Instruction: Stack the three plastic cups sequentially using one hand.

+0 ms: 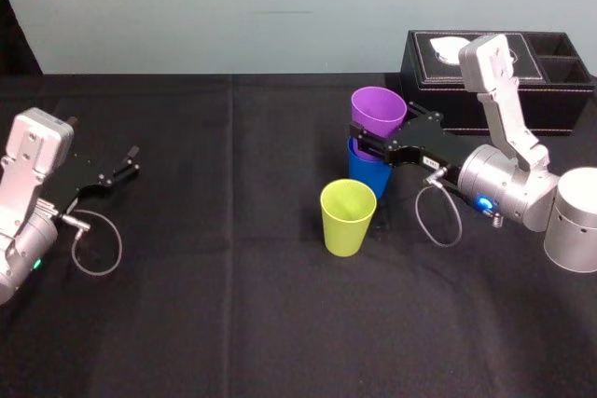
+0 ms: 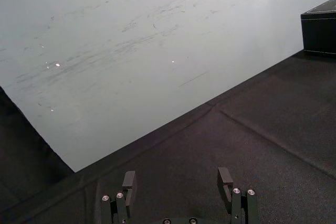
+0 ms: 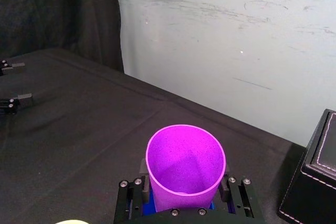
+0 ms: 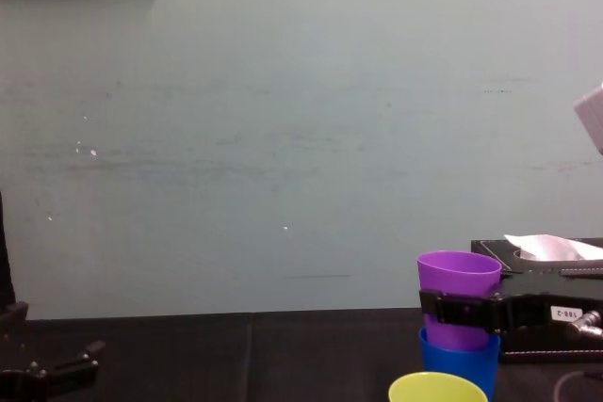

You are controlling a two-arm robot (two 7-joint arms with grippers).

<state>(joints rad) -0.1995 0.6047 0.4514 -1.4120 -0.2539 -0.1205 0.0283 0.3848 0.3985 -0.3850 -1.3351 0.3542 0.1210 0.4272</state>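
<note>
Gripping purple cup in blue cup, right pincer, one yellow-green cup

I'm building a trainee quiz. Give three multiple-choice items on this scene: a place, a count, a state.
1. The purple cup sits: A. inside the blue cup; B. on its side; C. upside down.
2. Cups in view: A. two; B. three; C. five.
3. The left gripper is: A. open; B. shut on a cup; C. shut empty.
Answers: 1 A, the right gripper holds it nested in the blue cup; 2 B, purple, blue and the yellow-green cup; 3 A, its fingers stand apart.
</note>
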